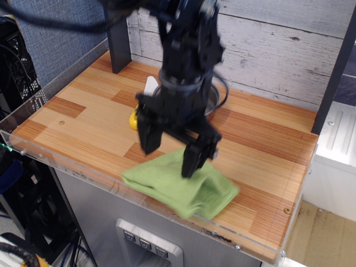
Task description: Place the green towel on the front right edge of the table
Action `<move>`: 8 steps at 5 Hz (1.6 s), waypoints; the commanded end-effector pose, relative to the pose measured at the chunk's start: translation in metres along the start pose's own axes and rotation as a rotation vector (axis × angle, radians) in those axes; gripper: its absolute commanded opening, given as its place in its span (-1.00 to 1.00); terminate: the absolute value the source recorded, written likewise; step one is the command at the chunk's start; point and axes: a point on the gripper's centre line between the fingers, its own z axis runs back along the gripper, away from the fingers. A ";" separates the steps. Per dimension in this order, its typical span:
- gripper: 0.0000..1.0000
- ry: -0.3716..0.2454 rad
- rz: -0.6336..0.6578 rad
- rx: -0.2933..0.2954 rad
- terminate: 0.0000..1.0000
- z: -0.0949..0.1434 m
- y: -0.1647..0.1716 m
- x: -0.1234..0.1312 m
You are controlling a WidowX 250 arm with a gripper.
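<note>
The green towel lies rumpled at the table's front edge, right of the middle, its near side hanging slightly over the acrylic rim. The table is a striped wooden top. My gripper hangs just above the towel's back part, pointing down with its jaws wide apart. The right fingertip is at or touching the cloth, and the left fingertip is over bare wood. Nothing is held between the fingers.
A steel pan sits behind the arm, mostly hidden. A small yellow object and a white piece lie left of it. A dark post stands at the back left. A white cabinet stands beyond the table's right end.
</note>
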 end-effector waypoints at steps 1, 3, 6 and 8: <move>1.00 -0.098 0.036 0.022 -1.00 0.036 0.025 0.021; 1.00 -0.099 0.031 0.058 -1.00 0.052 0.025 0.014; 1.00 -0.138 0.091 -0.013 -1.00 0.078 0.044 0.004; 1.00 -0.063 0.085 -0.030 -1.00 0.077 0.057 0.005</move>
